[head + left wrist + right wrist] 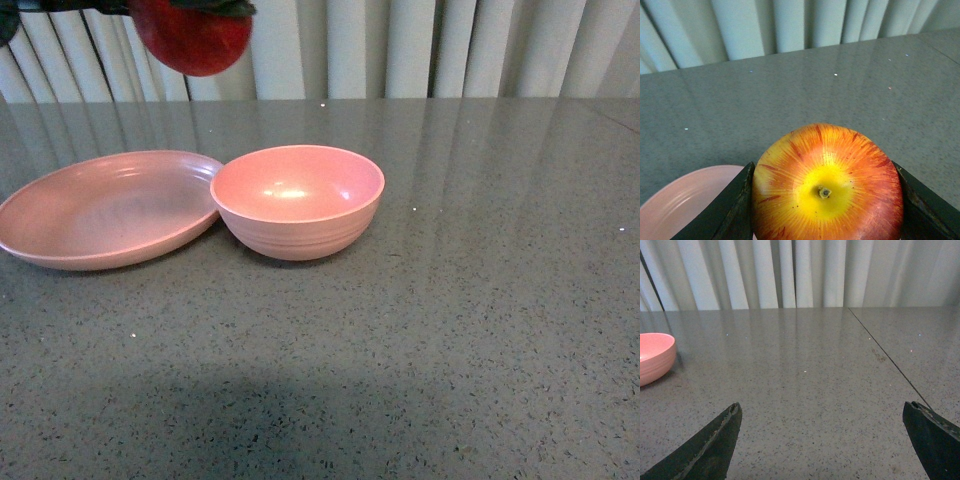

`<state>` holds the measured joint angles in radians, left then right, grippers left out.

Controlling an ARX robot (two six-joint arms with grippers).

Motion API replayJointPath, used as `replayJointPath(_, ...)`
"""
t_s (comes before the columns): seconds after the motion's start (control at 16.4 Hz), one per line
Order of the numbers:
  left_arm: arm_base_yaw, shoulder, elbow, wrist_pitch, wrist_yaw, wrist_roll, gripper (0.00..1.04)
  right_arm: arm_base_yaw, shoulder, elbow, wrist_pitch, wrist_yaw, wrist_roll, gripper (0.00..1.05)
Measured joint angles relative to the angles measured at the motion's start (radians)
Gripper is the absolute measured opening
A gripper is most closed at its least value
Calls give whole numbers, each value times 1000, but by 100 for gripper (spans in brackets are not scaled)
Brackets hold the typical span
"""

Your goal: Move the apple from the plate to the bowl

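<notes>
Left gripper (827, 200) is clamped on the apple (190, 40), way up in the upper left of the front view, probably over the plate (60, 250), not the bowl (300, 235). Right gripper (820, 445) is spread wide, holding nothing.

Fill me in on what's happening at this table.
The left gripper holds the apple between its fingers, high off the table. The plate is bare, and the bowl close beside it is empty too, so the apple is not yet in the bowl. The right gripper is open over the table, holding nothing.
</notes>
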<state>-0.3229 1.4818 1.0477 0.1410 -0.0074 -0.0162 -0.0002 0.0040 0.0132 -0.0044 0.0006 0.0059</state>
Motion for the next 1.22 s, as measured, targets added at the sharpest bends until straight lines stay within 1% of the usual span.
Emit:
replayJointPath(0.06,-36,14,5,0,-11,2,68,0,0,0,0,0,0,98)
replayJointPath(0.24,-103,90,21,10,-27,1,68,0,0,0,0,0,0,98)
replayJointPath(0.43,-134,171,24,16,-36,-3,68,0,0,0,0,0,0,98)
replayJointPath(0.73,-132,249,58,24,-41,-12,67,0,0,0,0,0,0,98)
replayJointPath(0.92,-129,286,72,-9,-41,-11,67,0,0,0,0,0,0,98)
replayJointPath(1.22,-113,317,89,-16,-37,-15,67,0,0,0,0,0,0,98)
